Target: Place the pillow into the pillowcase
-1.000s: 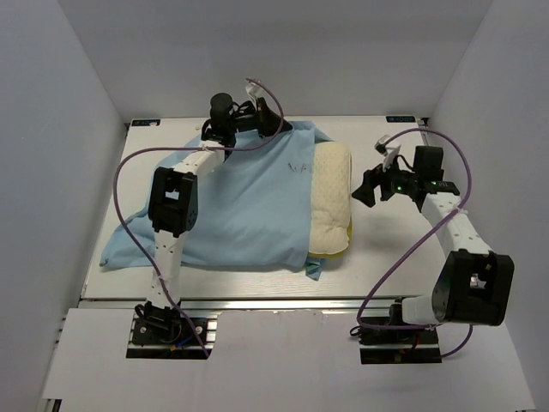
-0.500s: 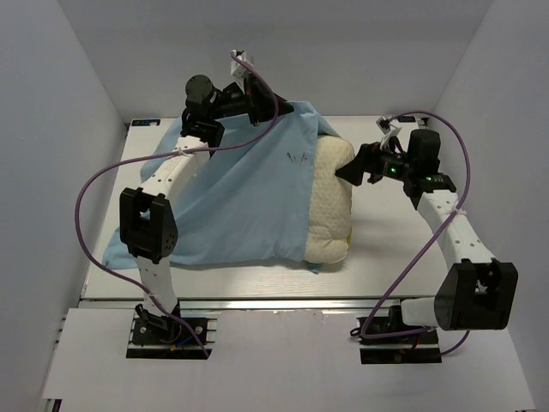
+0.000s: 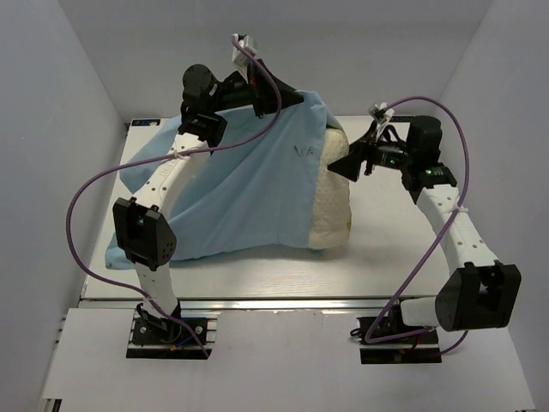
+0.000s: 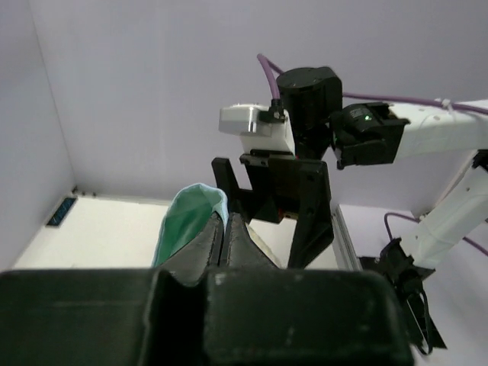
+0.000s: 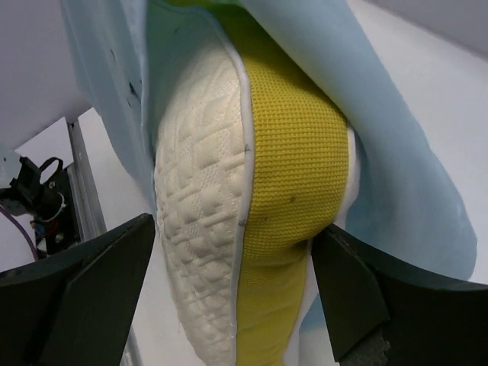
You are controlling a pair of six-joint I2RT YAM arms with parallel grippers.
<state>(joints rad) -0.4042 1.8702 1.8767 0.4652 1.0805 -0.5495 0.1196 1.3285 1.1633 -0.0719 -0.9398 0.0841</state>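
The light blue pillowcase (image 3: 249, 189) hangs like a tent from its raised far edge down to the table. My left gripper (image 3: 296, 97) is shut on that edge, high above the table; in the left wrist view its jaws (image 4: 225, 229) pinch the fabric, whose mint green face (image 4: 183, 225) shows. The cream pillow (image 3: 332, 206) sticks out of the case's right opening. My right gripper (image 3: 345, 165) is open at the pillow's far right end. In the right wrist view its fingers (image 5: 84, 293) straddle the pillow (image 5: 202, 221), with the yellow band (image 5: 293, 164) between them and blue fabric (image 5: 404, 152) draped over.
The white table (image 3: 403, 249) is boxed in by grey walls on three sides. A metal rail (image 3: 274, 302) runs along its near edge by the arm bases. Purple cables loop from both arms.
My left gripper has lifted the pillowcase edge higher and to the right. My right gripper has moved left onto the pillow's end. The pillow's far end has risen under the case.
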